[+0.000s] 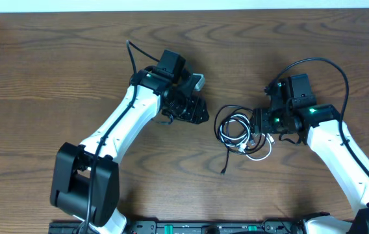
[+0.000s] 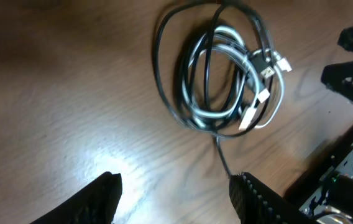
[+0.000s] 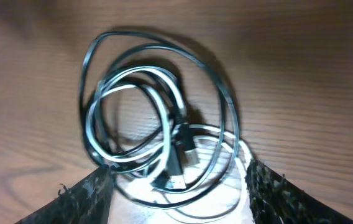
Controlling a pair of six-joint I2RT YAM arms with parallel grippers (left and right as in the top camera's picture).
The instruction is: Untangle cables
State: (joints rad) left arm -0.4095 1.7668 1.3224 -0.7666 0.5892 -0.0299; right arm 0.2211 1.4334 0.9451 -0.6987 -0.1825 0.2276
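1. The cables [image 1: 236, 130] lie mid-table [image 1: 54, 65] as one nested coil, between the two arms.
2. Left gripper [image 2: 176, 202]: jaws wide apart, nothing between them. It sits off the coil's 10 o'clock side, clear of it.
3. Right gripper [image 3: 179, 199]: jaws wide apart, hovering above the coil's 3 o'clock edge. Strands lie below the fingers, unpinched, so it holds nothing.
4. Handling, as a judgement: light, limp, thin round cords with smooth jackets, probably slick against the pads. Pulling one strand will likely drag its neighbour along by friction.
5. Black cable [image 1: 227, 159]: forms the outer loops, and its free tail runs out toward 6 o'clock. That tail looks like the cleanest place to grab (no crossings there).
6. White cable [image 2: 210, 113]: mostly the inner loops, plus a slack loop bulging out at 5 o'clock.
7. Plugs [image 2: 261, 96]: small, hard and blocky, clustered at the coil's 4 o'clock. They should be easy to pinch but may snag when drawn through loops.
8. The table is flat, matte wood grain. The cords lie flush on it, so the fingertips must come right down to the surface.
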